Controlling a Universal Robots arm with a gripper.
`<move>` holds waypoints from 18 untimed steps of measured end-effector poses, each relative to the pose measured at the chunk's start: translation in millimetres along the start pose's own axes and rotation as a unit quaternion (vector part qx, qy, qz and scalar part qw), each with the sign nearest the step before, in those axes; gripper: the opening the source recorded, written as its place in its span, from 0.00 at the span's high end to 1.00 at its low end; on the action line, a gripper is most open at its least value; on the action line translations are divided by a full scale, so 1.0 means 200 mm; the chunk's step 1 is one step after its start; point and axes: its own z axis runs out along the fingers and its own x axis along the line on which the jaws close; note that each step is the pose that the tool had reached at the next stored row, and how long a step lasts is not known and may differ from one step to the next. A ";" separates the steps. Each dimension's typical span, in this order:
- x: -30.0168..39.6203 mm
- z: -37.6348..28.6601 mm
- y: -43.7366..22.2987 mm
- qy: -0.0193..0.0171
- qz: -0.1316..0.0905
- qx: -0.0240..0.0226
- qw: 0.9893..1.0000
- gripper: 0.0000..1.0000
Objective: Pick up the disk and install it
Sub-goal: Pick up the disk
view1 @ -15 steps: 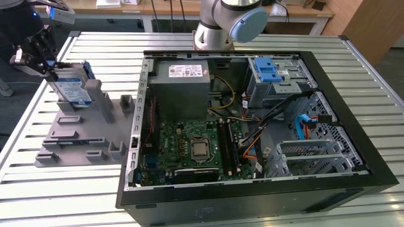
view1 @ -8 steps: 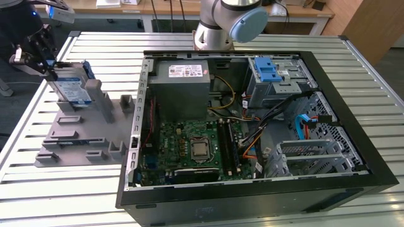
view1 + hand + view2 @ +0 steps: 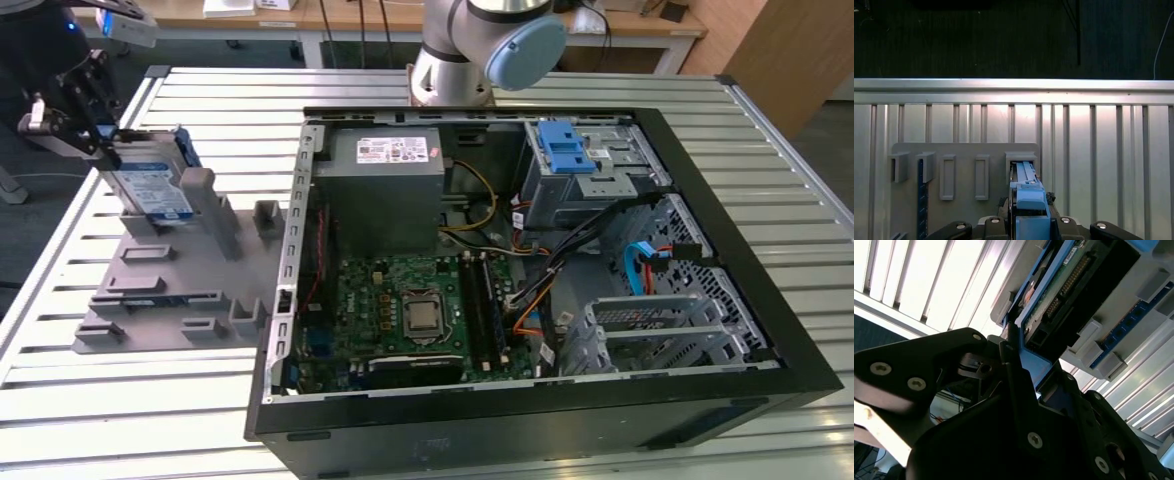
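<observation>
The disk (image 3: pixel 150 185), silver-grey with a blue-and-white label and a blue rail frame, stands on edge in a slot of the grey holder (image 3: pixel 160 290) at the exterior view's left. My gripper (image 3: pixel 104 148) sits at the disk's upper edge, shut on it. In the first wrist view the disk's blue rail (image 3: pixel 1029 197) runs between my fingers (image 3: pixel 1054 220) and its far end rests in the holder's slot (image 3: pixel 1021 162). In the second wrist view a black finger (image 3: pixel 1011 360) presses against the blue frame of the disk (image 3: pixel 1064 285).
An open computer case (image 3: pixel 747 200) lies to the exterior view's right of the holder, with a grey power supply box (image 3: pixel 387 170), a motherboard (image 3: pixel 414 310) and a drive cage carrying a blue latch (image 3: pixel 567 150). The arm's base (image 3: pixel 467 50) stands behind it on the slatted metal table (image 3: pixel 134 400).
</observation>
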 end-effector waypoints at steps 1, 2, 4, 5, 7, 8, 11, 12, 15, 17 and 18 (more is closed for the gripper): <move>0.000 -0.001 0.000 0.000 0.000 0.000 1.000 0.64; 0.000 -0.014 0.000 0.000 0.000 0.000 1.000 0.64; 0.000 -0.014 0.000 0.000 0.000 0.000 1.000 0.64; 0.000 -0.015 0.000 0.000 0.000 0.000 1.000 0.64; 0.000 -0.017 0.000 0.000 0.000 0.000 1.000 0.64; 0.000 -0.018 0.000 0.000 0.000 0.000 1.000 0.64; 0.000 -0.021 0.000 0.000 0.000 0.000 1.000 0.64; -0.001 -0.022 0.000 0.000 0.000 0.000 1.000 0.64; -0.001 -0.026 0.001 0.000 0.000 0.000 1.000 0.64; -0.001 -0.029 0.001 0.000 0.000 0.000 1.000 0.64; -0.001 -0.030 0.001 0.000 0.000 0.000 1.000 0.64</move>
